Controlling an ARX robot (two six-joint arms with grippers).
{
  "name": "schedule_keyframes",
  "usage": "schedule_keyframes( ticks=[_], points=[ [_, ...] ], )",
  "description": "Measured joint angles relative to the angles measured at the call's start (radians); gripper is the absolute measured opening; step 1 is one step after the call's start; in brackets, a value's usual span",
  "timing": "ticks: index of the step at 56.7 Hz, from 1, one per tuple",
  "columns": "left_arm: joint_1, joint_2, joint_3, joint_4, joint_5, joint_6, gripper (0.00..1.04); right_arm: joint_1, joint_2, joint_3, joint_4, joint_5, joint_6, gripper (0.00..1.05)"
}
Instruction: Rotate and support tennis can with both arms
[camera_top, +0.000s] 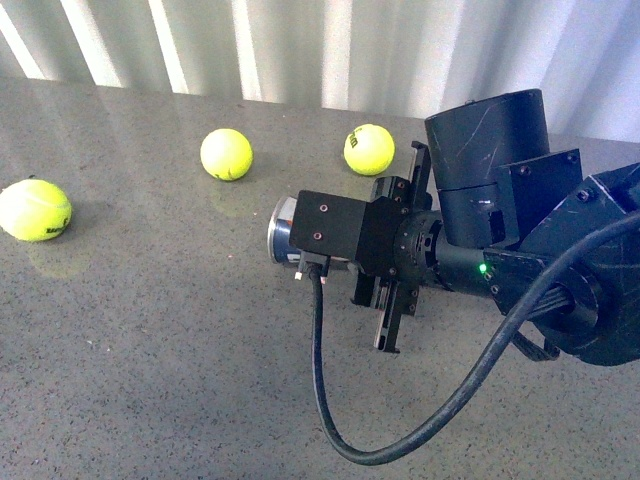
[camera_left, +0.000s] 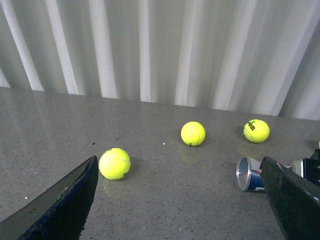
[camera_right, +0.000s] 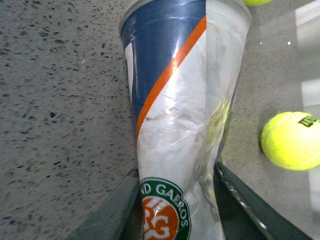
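Tennis can (camera_right: 180, 115): lies on its side low over the grey speckled table (camera_top: 150, 380), near its middle. The silver-rimmed open end points to the robot's left. Whether it rests on the surface I cannot tell.
Label: navy field, orange diagonal stripe, and a green and orange round badge near the fingers.
Right gripper (camera_right: 177, 170): clamped on the can, 1 finger (camera_right: 112, 215) pressed to each side of the tube.
Right arm (camera_top: 500, 230): reaches in from the right and covers most of the can in the front view, with a green light lit on its housing.
Cable (camera_top: 400, 440): hangs in a loop below the arm.
Left gripper (camera_left: 178, 159): fingers (camera_left: 65, 200) spread wide with nothing between them, well apart from the can.
Tennis balls: 4 yellow-green ones on the table: 1 far left (camera_top: 35, 210) and 3 behind the can (camera_top: 226, 154) (camera_top: 369, 149), none touching it.
Backdrop (camera_left: 150, 50): white ribbed wall behind the table.
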Motion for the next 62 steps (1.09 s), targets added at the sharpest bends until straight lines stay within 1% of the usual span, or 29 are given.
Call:
schedule_keyframes(
  ticks=[1,4,8,9,12,15,19,26,29,33,39,43,45,50,55,60,62],
  points=[
    [0.000,0.000,0.000,0.000,0.000,0.000,0.98,0.000,-0.004,-0.002,-0.002,0.000,0.007,0.51],
    [0.000,0.000,0.000,0.000,0.000,0.000,0.98,-0.006,-0.031,-0.014,-0.015,0.000,0.047,0.62],
    [0.000,0.000,0.000,0.000,0.000,0.000,0.98,-0.021,-0.092,-0.038,-0.033,-0.006,0.116,0.80],
    [0.000,0.000,0.000,0.000,0.000,0.000,0.98,-0.024,-0.099,-0.041,-0.035,-0.006,0.118,0.82],
    [0.000,0.000,0.000,0.000,0.000,0.000,0.98,-0.036,-0.139,-0.065,-0.042,-0.014,0.147,0.92],
    [0.000,0.000,0.000,0.000,0.000,0.000,0.98,-0.047,-0.174,-0.092,-0.047,-0.026,0.171,0.99],
    [0.000,0.000,0.000,0.000,0.000,0.000,0.98,-0.063,-0.226,-0.139,-0.047,-0.037,0.195,0.97],
    [0.000,0.000,0.000,0.000,0.000,0.000,0.98,-0.097,-0.316,-0.224,-0.015,-0.041,0.256,0.97],
    [0.000,0.000,0.000,0.000,0.000,0.000,0.98,-0.120,-0.363,-0.264,0.016,-0.023,0.292,0.97],
    [0.000,0.000,0.000,0.000,0.000,0.000,0.98,-0.161,-0.420,-0.309,0.077,0.026,0.341,0.97],
    [0.000,0.000,0.000,0.000,0.000,0.000,0.98,-0.263,-0.534,-0.375,0.153,0.118,0.452,0.97],
    [0.000,0.000,0.000,0.000,0.000,0.000,0.98,-0.340,-0.623,-0.414,0.154,0.163,0.526,0.97],
    [0.000,0.000,0.000,0.000,0.000,0.000,0.98,-0.395,-0.690,-0.440,0.149,0.203,0.572,0.97],
    [0.000,0.000,0.000,0.000,0.000,0.000,0.98,-0.509,-0.846,-0.487,0.119,0.261,0.653,0.97],
    [0.000,0.000,0.000,0.000,0.000,0.000,0.98,-0.618,-1.031,-0.519,0.055,0.284,0.706,0.97],
    [0.000,0.000,0.000,0.000,0.000,0.000,0.98,-0.721,-1.254,-0.540,-0.049,0.266,0.765,0.97],
    [0.000,0.000,0.000,0.000,0.000,0.000,0.98,-0.748,-1.328,-0.547,-0.089,0.259,0.780,0.97]
  ],
)
